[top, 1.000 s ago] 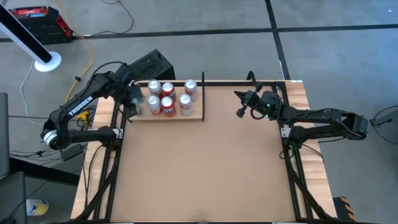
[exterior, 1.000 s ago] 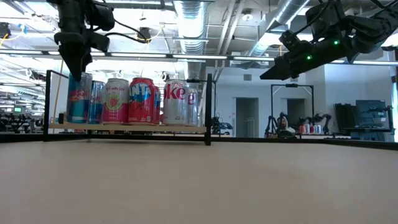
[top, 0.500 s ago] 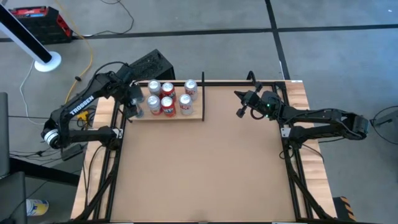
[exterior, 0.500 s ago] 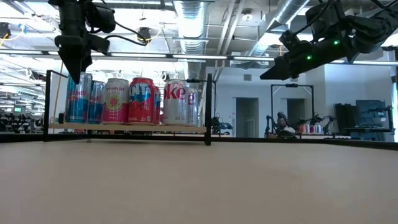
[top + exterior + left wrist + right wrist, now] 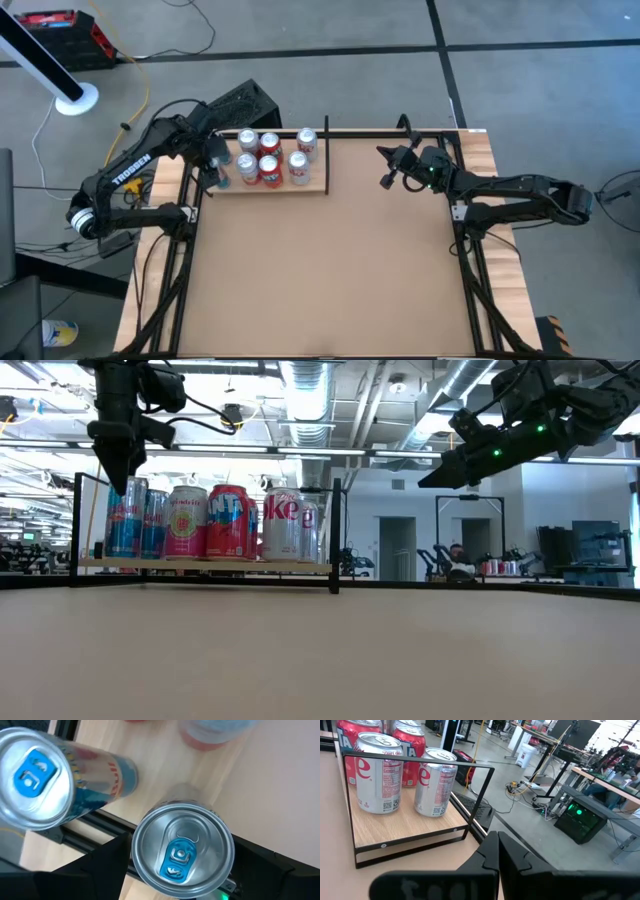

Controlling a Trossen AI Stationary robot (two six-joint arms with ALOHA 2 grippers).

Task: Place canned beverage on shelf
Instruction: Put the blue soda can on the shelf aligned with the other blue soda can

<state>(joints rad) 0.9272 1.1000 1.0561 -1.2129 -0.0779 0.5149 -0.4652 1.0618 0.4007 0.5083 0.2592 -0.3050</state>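
Brown tabletop [image 5: 330, 270] runs bare from the near edge to the far-left corner, where the shelf [image 5: 318, 186] sits with its pale wood panel and thin black rods. Behind it, an open workshop room.

Shelf contents, from the low view: a row of cans, with the blue canned beverage [image 5: 126, 518] standing upright at the left end, just beside a second slim blue can [image 5: 155, 522].

Risk, my judgement: my left gripper [image 5: 122, 475] hangs directly over the blue can's top. In the left wrist view the can's lid [image 5: 182, 851] sits between my two fingers [image 5: 95, 865], so any sideways drift as I lift would catch the rim and tip the can into its neighbour, or off the shelf's left edge, which is close by.

Left gripper: jaws spread wide, clear of the can's sides as far as I can see; nothing held, can released on the shelf.

Right gripper [image 5: 386, 180]: fingers pressed together, empty, parked above the table's far right, well apart from the shelf.
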